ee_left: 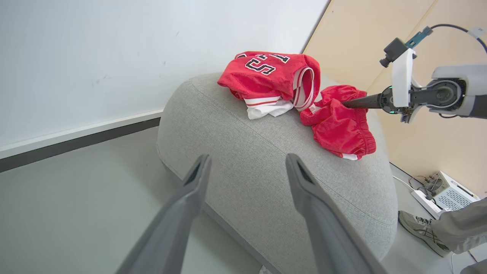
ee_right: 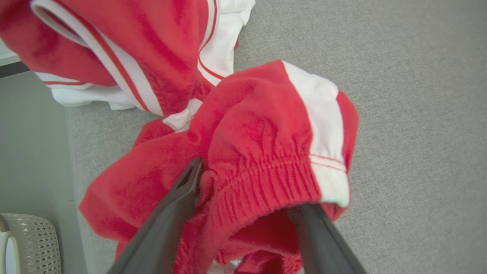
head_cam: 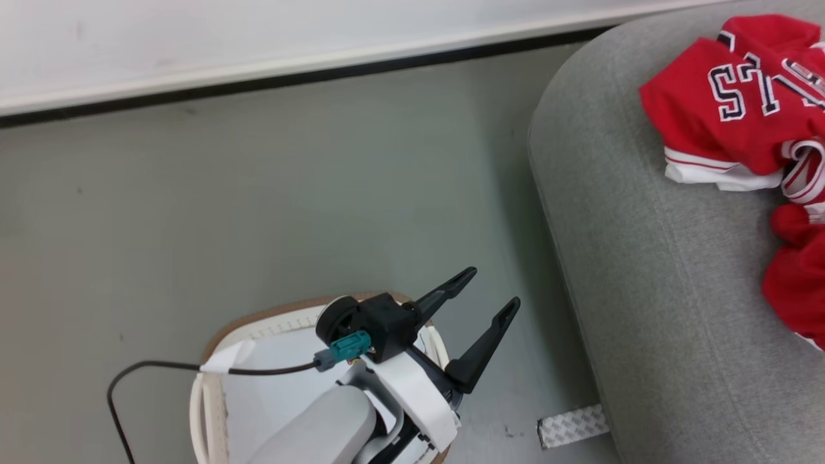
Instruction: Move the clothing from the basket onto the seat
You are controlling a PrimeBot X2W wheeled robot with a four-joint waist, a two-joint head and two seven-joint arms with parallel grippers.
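The clothing lies on the grey seat [head_cam: 644, 258]: a red jersey [head_cam: 728, 122] with navy lettering and, beside it, red shorts [head_cam: 799, 283]. In the right wrist view my right gripper [ee_right: 247, 186] is open, and the shorts' elastic waistband [ee_right: 266, 167] bunches between its spread fingers. The left wrist view has that gripper [ee_left: 348, 102] touching the shorts [ee_left: 338, 125] from the right, next to the jersey [ee_left: 266, 74]. My left gripper [head_cam: 493, 288] hangs open and holds nothing above the white basket [head_cam: 258, 319], short of the seat [ee_left: 258, 152]. My arm hides much of the basket's inside.
Grey floor lies between the wall's baseboard [head_cam: 258, 77] and the seat. A strip of patterned tape [head_cam: 572, 425] sticks to the floor by the seat's base. A person's shoe [ee_left: 418, 228] and a white box with cables [ee_left: 449, 190] sit beyond the seat.
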